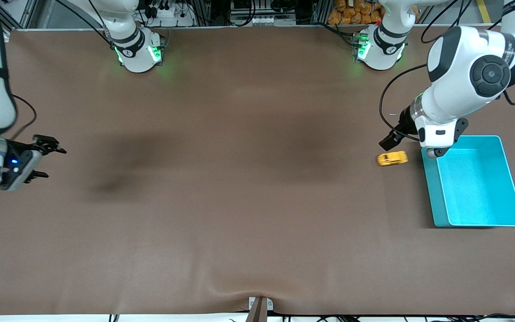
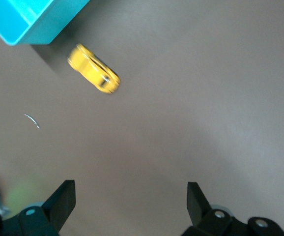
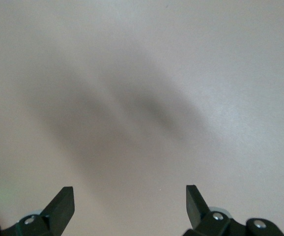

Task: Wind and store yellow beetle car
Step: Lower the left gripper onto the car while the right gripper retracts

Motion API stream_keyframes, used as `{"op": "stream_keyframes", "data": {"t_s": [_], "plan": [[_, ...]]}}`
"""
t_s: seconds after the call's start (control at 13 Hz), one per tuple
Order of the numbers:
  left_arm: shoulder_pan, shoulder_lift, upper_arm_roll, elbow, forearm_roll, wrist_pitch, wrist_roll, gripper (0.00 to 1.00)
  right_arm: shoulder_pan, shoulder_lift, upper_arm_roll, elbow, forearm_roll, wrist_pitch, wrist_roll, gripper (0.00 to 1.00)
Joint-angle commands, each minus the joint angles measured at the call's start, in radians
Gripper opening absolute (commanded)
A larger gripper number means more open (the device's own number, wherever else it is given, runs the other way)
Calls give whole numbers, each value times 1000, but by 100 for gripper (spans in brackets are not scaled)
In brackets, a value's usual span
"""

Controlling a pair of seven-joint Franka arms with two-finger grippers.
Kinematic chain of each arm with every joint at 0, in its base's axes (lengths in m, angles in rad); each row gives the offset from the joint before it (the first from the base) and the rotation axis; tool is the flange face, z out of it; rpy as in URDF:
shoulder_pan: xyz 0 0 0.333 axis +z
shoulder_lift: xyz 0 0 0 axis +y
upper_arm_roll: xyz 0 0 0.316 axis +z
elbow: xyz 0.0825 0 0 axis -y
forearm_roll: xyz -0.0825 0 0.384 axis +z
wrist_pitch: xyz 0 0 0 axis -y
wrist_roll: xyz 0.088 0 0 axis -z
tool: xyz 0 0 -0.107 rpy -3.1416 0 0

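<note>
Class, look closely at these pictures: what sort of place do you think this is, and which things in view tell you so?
Probably a robotics lab. Two arms are bolted along a brown table, cables and equipment lie past its edge, and only a yellow beetle car and a turquoise bin are set out.

Lit evenly from overhead, bright without harsh glare across the brown table (image 1: 239,214). Broad, soft-edged shadows near mid-table, darker toward the right arm's end. Green glow spilling from the arm bases (image 1: 139,53) along the top of the front view. Crisp in the front view, slightly bowed at the edges. Motion-smeared in the left wrist view: yellow beetle car (image 2: 93,69) streaked, outline doubled; turquoise bin (image 2: 29,19) corner sharper, casting a dim shadow beside it. Washed paler in the right wrist view, with diffuse diagonal shadow bands and dark, soft fingertips (image 3: 63,204) at the frame's edge
</note>
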Motion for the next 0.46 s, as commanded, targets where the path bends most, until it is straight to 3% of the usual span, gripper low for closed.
{"op": "stream_keyframes", "data": {"t_s": [0.0,0.23,0.39], "plan": [[11,-59,-5,-137,-7,130,-134,100,11,-3,-3,123,-2,-109,134,100],[71,-130,-8,-267,-7,233,-151,100,45,-38,-3,180,-21,-160,269,100],[103,-133,-8,-297,-7,250,-156,100,79,-47,-3,235,-56,-211,387,100]]}}
